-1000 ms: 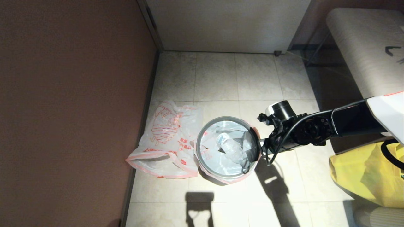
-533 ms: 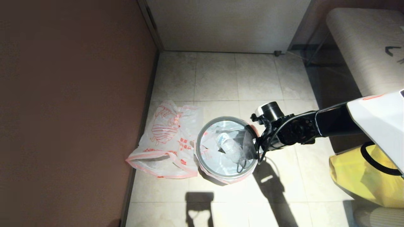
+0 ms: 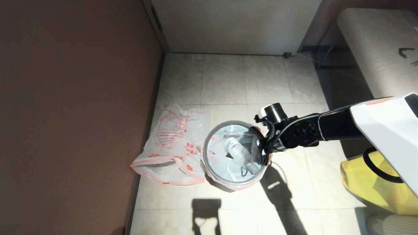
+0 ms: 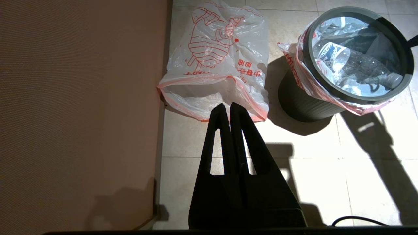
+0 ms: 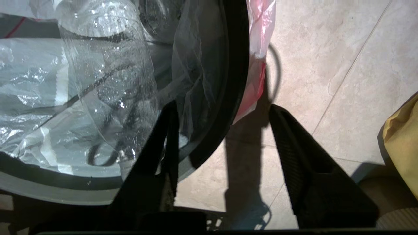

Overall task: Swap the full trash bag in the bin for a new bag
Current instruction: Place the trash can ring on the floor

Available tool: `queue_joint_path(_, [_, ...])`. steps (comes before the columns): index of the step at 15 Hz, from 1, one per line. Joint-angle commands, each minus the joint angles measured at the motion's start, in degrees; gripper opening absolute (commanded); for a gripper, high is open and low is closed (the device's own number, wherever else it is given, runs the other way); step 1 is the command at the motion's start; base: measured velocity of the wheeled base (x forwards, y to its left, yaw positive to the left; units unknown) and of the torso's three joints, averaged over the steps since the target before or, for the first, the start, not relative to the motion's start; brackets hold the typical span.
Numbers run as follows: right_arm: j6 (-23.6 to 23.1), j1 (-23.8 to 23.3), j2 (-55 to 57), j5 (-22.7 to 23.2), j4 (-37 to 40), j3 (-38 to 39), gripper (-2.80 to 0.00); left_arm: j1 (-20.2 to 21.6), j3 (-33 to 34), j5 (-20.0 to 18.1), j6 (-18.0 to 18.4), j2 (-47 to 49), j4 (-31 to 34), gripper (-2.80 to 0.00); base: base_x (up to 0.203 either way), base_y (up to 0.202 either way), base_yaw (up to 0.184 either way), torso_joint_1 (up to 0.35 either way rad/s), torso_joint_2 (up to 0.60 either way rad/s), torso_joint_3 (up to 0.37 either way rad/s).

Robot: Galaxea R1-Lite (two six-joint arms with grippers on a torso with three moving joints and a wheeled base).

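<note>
Two bags on your floor: one lining the bin, one lying flat beside it.
Bin: your small round black waste bin with a thin grey hoop rim [image 3: 228, 181] stands on the pale tiled floor [image 3: 222, 81].
Full bag: the thin translucent white plastic bag with pink-red edge [image 3: 219, 164] sits inside the bin, its edge folded out over the rim; a clear plastic bottle [image 3: 240, 155] lies in it.
New bag: the translucent white bag with a big red line drawing [image 3: 173, 143] lies flat, just clear of the bin on its wall side.
Right gripper [image 5: 222, 114]: your claw stands wide, one finger inside the rim, the other outside it, gripping nothing.
Left gripper [image 4: 228, 109]: closed, empty, raised above the floor near the new bag.
Yellow bag [image 3: 375, 182]: well apart from the bin, behind the right arm.
</note>
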State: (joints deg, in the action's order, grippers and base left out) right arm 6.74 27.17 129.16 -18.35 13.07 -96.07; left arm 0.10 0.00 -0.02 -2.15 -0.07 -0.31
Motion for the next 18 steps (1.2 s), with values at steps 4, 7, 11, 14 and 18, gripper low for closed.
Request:
queue_joint_path(4, [0.08,-0.18,3.55,-2.07,-0.06,-3.21,0.0,-0.01,0.0,0.02,-0.05,-0.01,-0.07,-2.8,0.0,0.0,0.0,0.0,0.0,0.0])
queue_joint_path(7, [0.29,-0.37,4.75,-2.92,-0.15,-3.25,-2.8,-0.01,0.0,0.02,-0.05,-0.01,-0.04,-2.8,0.0,0.0,0.0,0.0,0.0,0.0])
queue_joint_path(11, [0.29,-0.54,4.96,-3.56,-0.41,-3.78,-2.8,0.08,0.0,0.02,-0.05,-0.01,-0.13,-2.8,0.0,0.0,0.0,0.0,0.0,0.0])
queue_joint_path(14, [0.38,-0.85,4.88,-4.11,-0.41,-3.69,-2.8,-0.01,0.0,0.02,-0.05,-0.01,-0.04,-2.8,0.0,0.0,0.0,0.0,0.0,0.0])
queue_joint_path(18, [0.29,-0.81,4.53,-4.15,-0.2,-3.69,-2.8,0.0,0.01,0.02,-0.05,-0.01,-0.04,-2.8,0.0,0.0,0.0,0.0,0.0,0.0])
